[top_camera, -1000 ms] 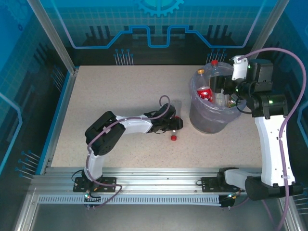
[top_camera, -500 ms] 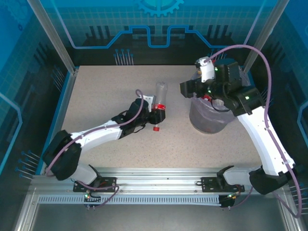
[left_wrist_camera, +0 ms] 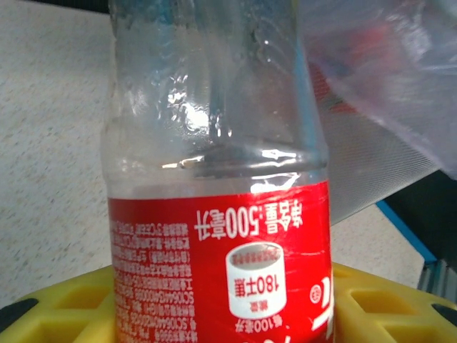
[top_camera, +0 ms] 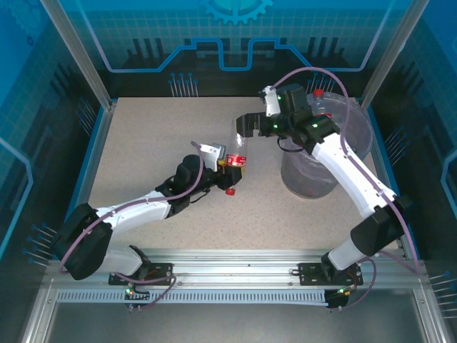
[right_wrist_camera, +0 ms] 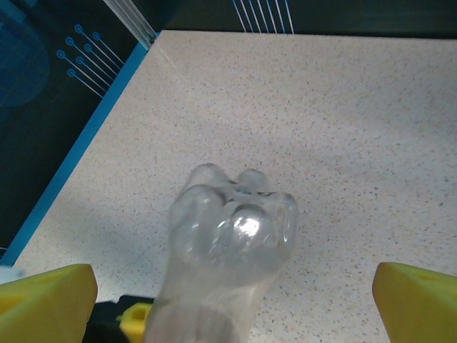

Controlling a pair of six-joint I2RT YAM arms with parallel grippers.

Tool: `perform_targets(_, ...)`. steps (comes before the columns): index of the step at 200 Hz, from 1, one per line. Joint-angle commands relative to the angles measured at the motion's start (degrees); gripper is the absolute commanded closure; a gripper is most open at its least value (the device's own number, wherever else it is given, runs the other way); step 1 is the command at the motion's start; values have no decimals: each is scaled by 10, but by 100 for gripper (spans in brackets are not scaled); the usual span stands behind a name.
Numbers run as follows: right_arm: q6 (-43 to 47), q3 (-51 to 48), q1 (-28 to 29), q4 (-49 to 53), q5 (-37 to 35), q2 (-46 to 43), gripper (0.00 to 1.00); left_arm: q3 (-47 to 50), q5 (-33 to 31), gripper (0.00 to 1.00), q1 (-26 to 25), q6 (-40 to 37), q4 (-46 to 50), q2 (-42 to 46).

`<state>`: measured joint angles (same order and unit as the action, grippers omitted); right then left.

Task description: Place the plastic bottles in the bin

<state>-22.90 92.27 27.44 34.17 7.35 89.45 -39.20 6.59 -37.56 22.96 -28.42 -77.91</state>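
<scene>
Left gripper (top_camera: 232,168) is clamped on the bottle (top_camera: 236,158) across its red label. In the left wrist view the yellow pads (left_wrist_camera: 64,304) sit either side of the label, whose print reads upside down. So the bottle is held inverted, red cap (top_camera: 230,191) down toward the table (top_camera: 157,128); I can't tell if the cap touches. Right gripper (right_wrist_camera: 228,300) is spread wide, fingertips (right_wrist_camera: 43,300) out at the frame edges. The bottle's lobed clear base sits centred between them, no contact yet.

Change: a second ago my left arm was folded low with the bottle by the foot of the bin (top_camera: 307,179), and the right hung over the bin. Now the left is stretched out to mid-table with the bottle, and the right has swung off the bin to just above it. I read it as a handover setup: right takes the base, then carries it to the bin.

Bottle: clear, looks empty, thin crinkled wall, red label. It's left of the bin, near but apart. Another red-capped bottle (top_camera: 318,93) pokes above the bin rim.
</scene>
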Motion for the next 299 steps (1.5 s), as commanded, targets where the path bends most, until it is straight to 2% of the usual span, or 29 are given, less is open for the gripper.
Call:
perform_targets(1,-24,8,5,-35,16,21,0,10,29,50,-1,-2,-68,4)
perform_targets(34,-40,5,6,-50,44,42,7,3,24,50,-1,-3,-64,4)
perform_targets(73,-43,-6,6,-61,56,47,24,-10,30,50,-1,-4,-64,-3)
perform_targets(124,-32,6,4,-62,58,58,39,-15,32,49,-1,1,-61,-5)
perform_targets(133,-26,13,4,-60,58,56,42,-18,32,46,-1,4,-55,-4)
perform_targets(146,-18,18,4,-58,56,49,45,-25,35,36,-1,21,-42,1)
perform_targets(172,1,23,4,-51,49,25,49,-24,45,22,-1,57,-51,11)
perform_targets(194,19,25,3,-50,40,3,56,-20,47,2,-1,77,-50,24)
perform_targets(202,26,31,1,-47,34,-4,57,-19,52,1,-1,84,-49,32)
perform_targets(236,71,98,-25,-18,5,-22,59,-6,65,1,-1,101,-22,83)
perform_targets(266,111,211,-75,39,-12,-34,60,-1,55,1,-1,97,15,124)
perform_targets(299,172,333,-129,126,-104,-50,61,-10,48,1,-1,100,31,121)
